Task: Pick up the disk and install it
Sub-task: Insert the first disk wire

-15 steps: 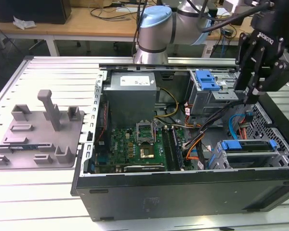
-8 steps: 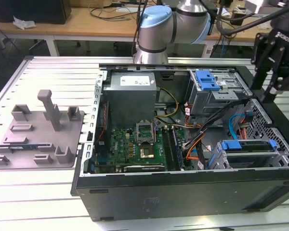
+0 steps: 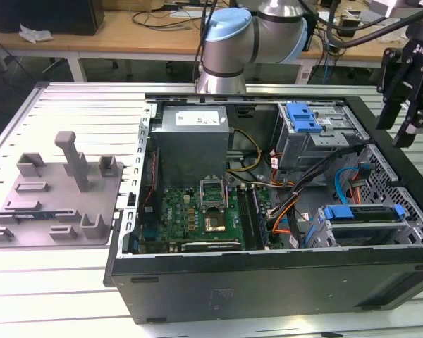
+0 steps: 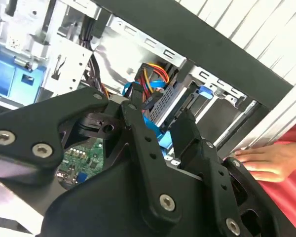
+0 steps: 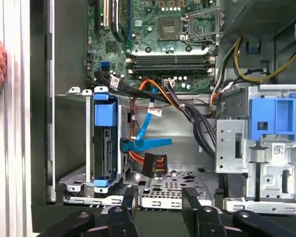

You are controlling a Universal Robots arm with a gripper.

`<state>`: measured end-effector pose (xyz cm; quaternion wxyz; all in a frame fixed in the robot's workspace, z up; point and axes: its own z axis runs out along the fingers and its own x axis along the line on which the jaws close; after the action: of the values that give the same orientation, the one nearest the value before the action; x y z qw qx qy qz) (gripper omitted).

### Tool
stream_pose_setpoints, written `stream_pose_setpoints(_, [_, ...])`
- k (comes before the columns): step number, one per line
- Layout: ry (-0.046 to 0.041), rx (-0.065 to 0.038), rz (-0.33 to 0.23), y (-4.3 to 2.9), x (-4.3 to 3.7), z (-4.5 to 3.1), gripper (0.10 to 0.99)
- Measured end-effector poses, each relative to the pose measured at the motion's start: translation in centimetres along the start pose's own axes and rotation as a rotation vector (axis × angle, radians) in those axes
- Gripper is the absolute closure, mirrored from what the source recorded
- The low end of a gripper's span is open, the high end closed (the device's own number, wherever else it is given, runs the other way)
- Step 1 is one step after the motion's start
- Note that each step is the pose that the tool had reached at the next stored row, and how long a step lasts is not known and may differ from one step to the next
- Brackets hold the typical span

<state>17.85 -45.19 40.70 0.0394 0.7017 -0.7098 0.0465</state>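
The black pincer (image 5: 159,197) hangs open and empty above the black metal computer case (image 3: 268,289). The silver disk with blue plastic frame (image 3: 363,214) sits below it in the case's near corner cage, its long axis along the near wall.

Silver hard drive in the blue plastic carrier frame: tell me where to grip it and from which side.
Probably pinch the exposed blue edge of the silver hard drive, coming in through the open side of the black computer case. It stands on edge in the grey metal cage, whose walls cover its broad faces.
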Motion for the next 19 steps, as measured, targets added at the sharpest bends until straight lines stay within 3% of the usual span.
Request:
stream_pose_setpoints(3, [0.0063,0.011,0.028,0.00,-0.01,0.06,0.584])
stream_pose_setpoints(5, [0.0216,0.027,0.051,0.00,-0.01,0.10,0.584])
stream_pose_setpoints(6, [0.0424,0.039,0.061,0.00,-0.01,0.11,0.584])
stream_pose_setpoints(9, [0.0925,0.059,0.079,0.02,-0.04,0.25,0.584])
stream_pose_setpoints(13, [0.0974,0.052,0.126,0.58,-0.40,1.42,0.584])
stream_pose_setpoints(14, [0.1087,0.052,0.126,0.88,-0.59,1.52,0.584])
stream_pose_setpoints(15, [0.1508,0.056,0.124,1.39,-1.01,1.55,0.584])
stream_pose_setpoints(19, [0.2100,0.060,0.122,1.91,-1.60,1.56,0.584])
